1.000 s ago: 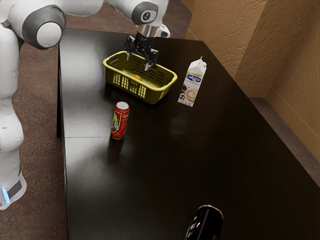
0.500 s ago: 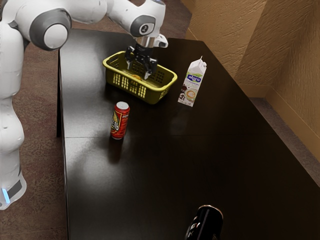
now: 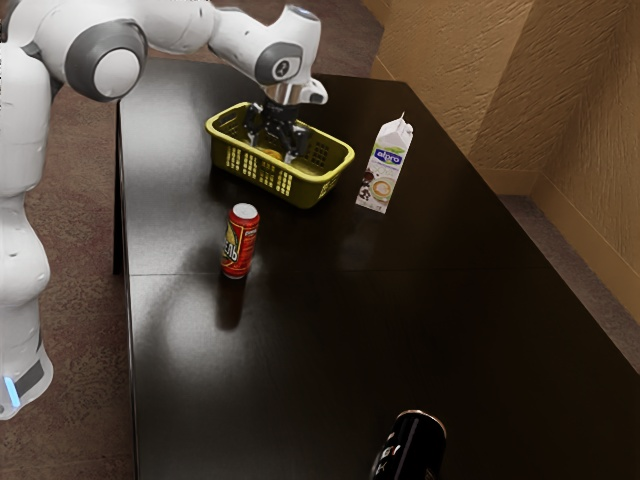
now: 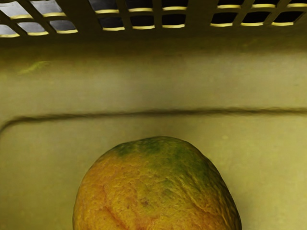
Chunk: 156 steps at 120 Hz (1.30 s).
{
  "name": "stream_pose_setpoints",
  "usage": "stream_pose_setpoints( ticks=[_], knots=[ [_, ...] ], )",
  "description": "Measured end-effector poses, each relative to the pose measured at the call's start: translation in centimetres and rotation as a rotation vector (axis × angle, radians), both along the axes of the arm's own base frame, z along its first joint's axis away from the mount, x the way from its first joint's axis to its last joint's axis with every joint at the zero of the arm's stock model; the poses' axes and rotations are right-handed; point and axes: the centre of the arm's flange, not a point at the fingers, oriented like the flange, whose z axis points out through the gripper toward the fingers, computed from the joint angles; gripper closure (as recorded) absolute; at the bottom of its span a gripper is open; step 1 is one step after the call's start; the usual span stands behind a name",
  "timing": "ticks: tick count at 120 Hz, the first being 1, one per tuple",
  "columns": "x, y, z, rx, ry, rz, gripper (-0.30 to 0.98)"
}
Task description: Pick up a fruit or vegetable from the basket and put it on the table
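Gripper (image 3: 270, 152) inside the basket (image 3: 309, 181), far part of the table (image 3: 350, 320), fingers spread with the fruit (image 4: 156, 187) between or just under them, no pinch visible. Fruit sits on the basket floor, nothing lifted, so the task looks to be at the grasp step. Roundish, orange-yellow with a green patch, wrinkled skin — probably a citrus, can't confirm. Should be light to middling in weight, firm with a bit of give, not very fragile; rough skin ought to help grip, but the round shape could roll or squirt out if taken high. Best hold: both sides at the widest part, level with the middle or a touch lower, moderate squeeze, then straight up clear of the basket rim. Labels: carton (image 3: 385, 165) to the exterior view's right of the basket reads "alpro", with a cup picture lower down; red can (image 3: 240, 240) on the near side of the basket shows part of a word, looks like "ЕЛЬ", rest turned away; black can (image 3: 412, 445) at the near end has light lettering — can't make it out
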Motion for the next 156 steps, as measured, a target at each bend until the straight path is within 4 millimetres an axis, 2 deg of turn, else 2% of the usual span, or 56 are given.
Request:
stream_pose_setpoints(
  ticks=[52,73,91,102,120,126,135,146,150,156],
  knots=[
    [0.3,0.3,-1.5,-0.01,-0.007,-0.002,0.0],
    [0.2,0.3,-1.8,-0.023,-0.011,0.005,0.28],
    [0.3,0.2,-1.8,-0.022,-0.012,0.006,0.3],
    [0.6,-0.4,-1.0,-0.013,-0.024,-0.005,0.33],
    [1.4,-2.5,1.8,0.017,-0.059,-0.05,0.35],
    [1.9,-3.9,2.8,0.023,-0.073,-0.075,0.35],
    [2.6,-7.2,5.8,0.049,-0.111,-0.136,0.35],
    [3.6,-12.2,9.8,0.09,-0.163,-0.232,0.34],
    [4.5,-14.1,11.2,0.107,-0.185,-0.268,0.35],
    [6.9,-16.8,12.7,0.133,-0.215,-0.329,0.34]
  ],
)
